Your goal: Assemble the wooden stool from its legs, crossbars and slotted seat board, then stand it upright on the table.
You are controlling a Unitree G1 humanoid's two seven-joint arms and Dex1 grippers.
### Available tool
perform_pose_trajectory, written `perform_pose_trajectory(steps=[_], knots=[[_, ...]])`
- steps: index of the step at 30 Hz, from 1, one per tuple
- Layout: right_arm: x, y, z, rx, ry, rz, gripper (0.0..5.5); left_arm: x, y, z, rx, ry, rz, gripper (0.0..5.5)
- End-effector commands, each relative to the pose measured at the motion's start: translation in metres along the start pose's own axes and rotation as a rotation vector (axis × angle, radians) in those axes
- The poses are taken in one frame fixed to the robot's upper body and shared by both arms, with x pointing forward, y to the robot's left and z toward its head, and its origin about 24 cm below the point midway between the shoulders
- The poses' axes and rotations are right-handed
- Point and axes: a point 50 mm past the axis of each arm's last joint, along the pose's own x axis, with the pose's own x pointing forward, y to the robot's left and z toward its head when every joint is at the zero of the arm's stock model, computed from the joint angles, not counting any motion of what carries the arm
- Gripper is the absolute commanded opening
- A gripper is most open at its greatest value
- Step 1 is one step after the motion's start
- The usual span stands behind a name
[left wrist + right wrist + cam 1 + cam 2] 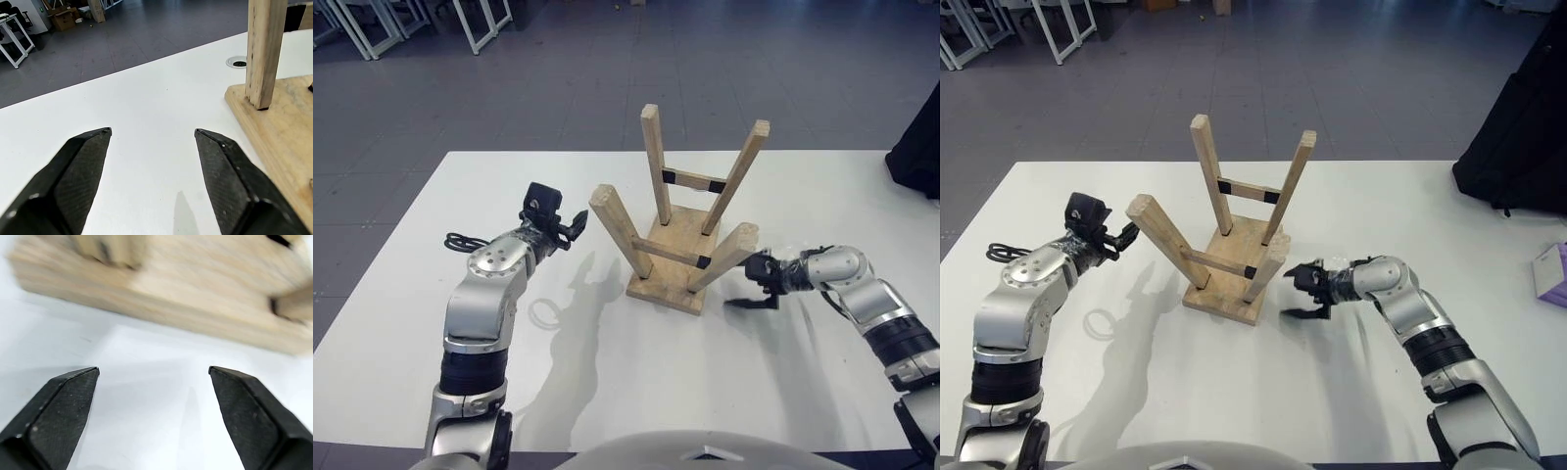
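The wooden stool stands upside down in the middle of the white table, its seat board point(667, 291) flat on the surface. All legs point up and lean outward, the near left leg point(619, 232) most of all. Two crossbars point(696, 181) with black ends join the leg pairs. My left gripper point(572, 229) hangs open just left of the near left leg, not touching it; in the left wrist view its fingers point(83, 166) frame bare table beside the board point(279, 120). My right gripper point(751, 284) is open, low by the board's right edge point(171, 301).
A black cable point(460, 242) hangs from my left arm, its looped shadow on the table. A cable grommet point(238, 62) sits behind the stool. A black bag point(1520, 122) stands off the far right edge, a purple box point(1553, 274) at the right.
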Motion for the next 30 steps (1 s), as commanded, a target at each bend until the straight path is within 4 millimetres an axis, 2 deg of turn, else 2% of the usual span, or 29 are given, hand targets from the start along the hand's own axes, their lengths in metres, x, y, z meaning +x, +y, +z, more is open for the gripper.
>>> perform_pose_trajectory(steps=[1,4,6,10,12,14,19,21,23,24,27,29,30], knots=[[0.007,0.009,-0.015,0.113,0.091,-0.12,4.11,0.007,-0.011,-0.03,0.069,0.092,-0.011,3.13],[0.022,0.022,-0.008,0.19,0.071,-0.172,4.11,0.017,-0.031,-0.048,0.115,0.136,-0.081,3.13],[0.037,0.036,0.012,0.198,0.015,-0.137,4.11,0.018,-0.033,-0.051,0.125,0.138,-0.092,3.13],[0.06,0.049,0.068,0.155,-0.136,-0.09,4.11,0.016,-0.015,-0.051,0.131,0.141,-0.033,3.13],[0.063,0.05,0.094,0.155,-0.216,-0.081,4.11,0.016,-0.004,-0.049,0.136,0.142,0.0,3.13],[0.059,0.048,0.103,0.162,-0.247,-0.084,4.11,0.014,0.007,-0.049,0.137,0.143,0.034,3.13],[0.04,0.044,0.083,0.187,-0.196,-0.112,4.11,-0.002,0.032,-0.059,0.141,0.195,0.095,3.13],[0.031,0.047,0.071,0.203,-0.165,-0.114,4.11,-0.019,0.035,-0.066,0.188,0.261,0.027,3.13],[0.024,0.048,0.058,0.229,-0.134,-0.129,4.13,-0.044,0.033,-0.069,0.204,0.344,-0.102,3.5],[0.019,0.049,0.051,0.246,-0.115,-0.148,4.13,-0.056,0.032,-0.065,0.188,0.363,-0.173,3.63],[0.005,0.053,0.028,0.314,-0.064,-0.216,4.13,-0.084,0.028,-0.014,0.101,0.219,-0.401,4.13],[0.001,0.052,0.023,0.339,-0.054,-0.25,4.13,-0.089,0.025,0.02,0.048,0.07,-0.492,4.44],[0.001,0.049,0.022,0.339,-0.055,-0.261,4.13,-0.09,0.018,0.035,-0.009,-0.023,-0.56,4.44]])
